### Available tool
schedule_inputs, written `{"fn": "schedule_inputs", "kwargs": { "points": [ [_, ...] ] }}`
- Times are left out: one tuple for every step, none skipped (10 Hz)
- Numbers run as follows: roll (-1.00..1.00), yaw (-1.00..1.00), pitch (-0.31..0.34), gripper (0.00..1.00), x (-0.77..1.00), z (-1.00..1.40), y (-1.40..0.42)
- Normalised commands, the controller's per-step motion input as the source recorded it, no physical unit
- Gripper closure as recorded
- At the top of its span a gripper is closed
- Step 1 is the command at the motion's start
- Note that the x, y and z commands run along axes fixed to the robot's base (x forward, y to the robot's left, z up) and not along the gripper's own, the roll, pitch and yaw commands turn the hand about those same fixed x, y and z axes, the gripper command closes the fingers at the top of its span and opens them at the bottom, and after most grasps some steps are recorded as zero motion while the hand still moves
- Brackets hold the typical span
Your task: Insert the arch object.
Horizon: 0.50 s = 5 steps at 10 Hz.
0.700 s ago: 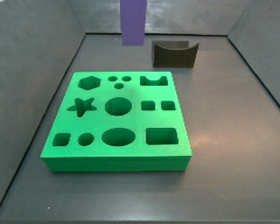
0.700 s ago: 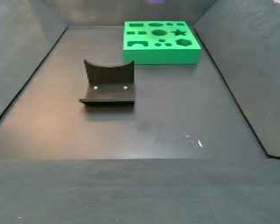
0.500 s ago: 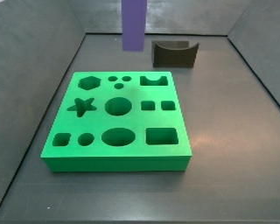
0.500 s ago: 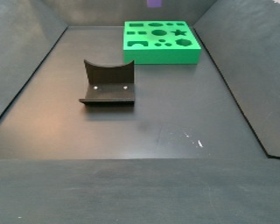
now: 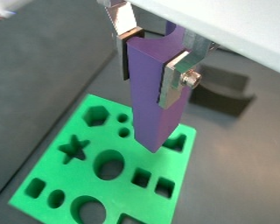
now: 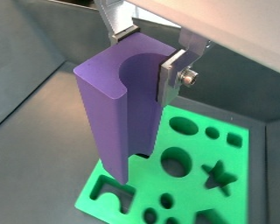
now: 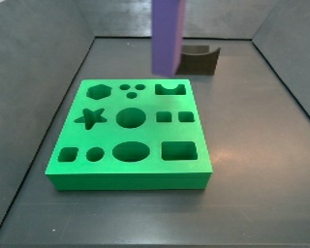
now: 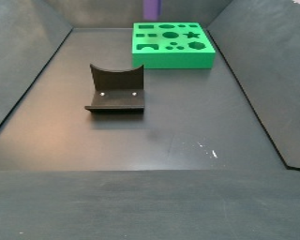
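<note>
the claw [image 5: 154, 59] is clamped on the arch object [image 5: 154, 92], a tall purple prism held upright, with one flat silver finger [image 5: 174, 80] pressed on one side face and the other finger on the opposite side near the top. in both wrist views the prism hangs above the green board [image 5: 60, 179], its lower end over the far edge of the board near the notched cutout; one wrist view shows a curved hollow running down one face of the prism [image 6: 119, 109]. whether the lower end touches the board cannot be told. in a side view the arch object [image 7: 169, 35] shows as a purple bar coming down from the top of the frame, ending above the worktop [image 7: 248, 145] between the back edge of the board [image 7: 132, 165] and the dark block [image 7: 200, 58], which it partly overlaps in that view. the claw itself is out of frame there. the board carries cutouts: a star [image 7: 92, 119], a hexagon [image 7: 98, 92], circles, squares and an arch-shaped notch [image 7: 169, 88]. in the opposite side view the fixture [image 8: 115, 90], a dark bracket with a curved top edge, stands on the worktop well apart from the board [image 8: 172, 45], which lies near the back wall.
</note>
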Motion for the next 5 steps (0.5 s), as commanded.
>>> {"fn": "schedule_inputs", "kwargs": {
  "points": [
    [-0.15,-0.84,0.0,1.0,0.24,-0.44,0.0],
    [-0.14,-0.86,0.0,1.0,0.19,-0.41,0.0],
    [-0.03,-0.82,0.0,1.0,0.27,-0.32,0.17],
    [0.0,-0.57,0.059,1.0,0.13,-0.44,0.46],
    [0.0,-0.41,0.051,1.0,0.07,-0.43,0.61]
  ]
}}
